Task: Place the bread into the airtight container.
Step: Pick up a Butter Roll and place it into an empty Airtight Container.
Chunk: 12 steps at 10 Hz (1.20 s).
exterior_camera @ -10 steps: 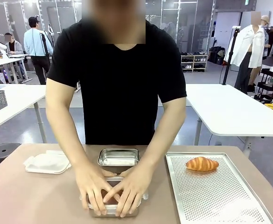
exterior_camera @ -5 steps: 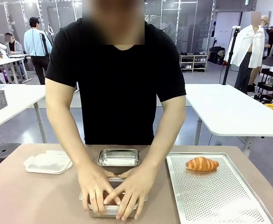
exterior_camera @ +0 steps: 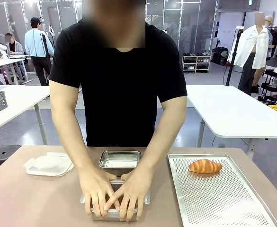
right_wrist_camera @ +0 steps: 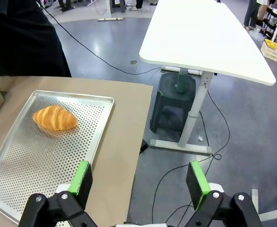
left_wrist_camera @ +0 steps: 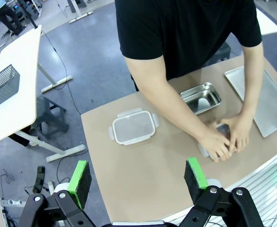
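Note:
A golden bread [exterior_camera: 204, 166], croissant-shaped, lies at the far end of the perforated metal tray [exterior_camera: 223, 203]; in the right wrist view the bread [right_wrist_camera: 54, 118] sits on that tray [right_wrist_camera: 29, 165]. The person presses both hands [exterior_camera: 114, 194] flat on a lidded airtight container [exterior_camera: 111, 215] at the table's front middle, and they hide what is inside. My left gripper [left_wrist_camera: 137, 176] hangs open high above the table, well clear of the hands [left_wrist_camera: 223, 142]. My right gripper [right_wrist_camera: 139, 179] is open above the table's right edge, with nothing between its fingers.
An empty steel container [exterior_camera: 120, 160] stands just behind the hands. A clear clip lid [exterior_camera: 48, 164] lies at the left, also seen as the lid [left_wrist_camera: 132, 129] from above. White tables and other people stand farther off.
The person's hands have shifted slightly on the container lid, still pressing down. The bread, tray and other items have not moved.

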Available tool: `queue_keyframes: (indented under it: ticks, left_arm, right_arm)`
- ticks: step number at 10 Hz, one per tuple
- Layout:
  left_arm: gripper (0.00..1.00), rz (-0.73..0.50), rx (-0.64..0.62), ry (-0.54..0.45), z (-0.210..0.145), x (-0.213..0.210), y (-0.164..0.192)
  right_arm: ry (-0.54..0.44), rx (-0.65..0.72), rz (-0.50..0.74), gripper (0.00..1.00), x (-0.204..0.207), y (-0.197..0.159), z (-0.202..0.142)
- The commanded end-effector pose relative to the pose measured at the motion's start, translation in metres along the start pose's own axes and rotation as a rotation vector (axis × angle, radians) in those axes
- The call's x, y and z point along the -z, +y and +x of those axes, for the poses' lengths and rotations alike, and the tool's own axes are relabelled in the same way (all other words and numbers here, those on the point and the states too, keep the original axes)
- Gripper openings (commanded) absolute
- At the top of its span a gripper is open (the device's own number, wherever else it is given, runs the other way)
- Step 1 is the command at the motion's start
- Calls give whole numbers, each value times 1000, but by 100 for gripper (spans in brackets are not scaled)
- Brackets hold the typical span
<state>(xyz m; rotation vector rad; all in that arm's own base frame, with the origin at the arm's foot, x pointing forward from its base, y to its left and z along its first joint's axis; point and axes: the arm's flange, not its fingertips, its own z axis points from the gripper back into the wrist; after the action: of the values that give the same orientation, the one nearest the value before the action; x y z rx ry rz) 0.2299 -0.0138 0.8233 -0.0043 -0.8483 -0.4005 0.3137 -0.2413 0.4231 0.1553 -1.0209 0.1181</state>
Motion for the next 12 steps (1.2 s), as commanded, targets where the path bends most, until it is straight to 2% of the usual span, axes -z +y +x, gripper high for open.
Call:
queue_keyframes:
  ticks: [1,12]
  left_arm:
    - [100,1,3,-1,1,-1,0]
    - [100,1,3,-1,1,-1,0]
  right_arm:
    - [5,12,0,100,-5,1,4]
    - [5,12,0,100,-5,1,4]
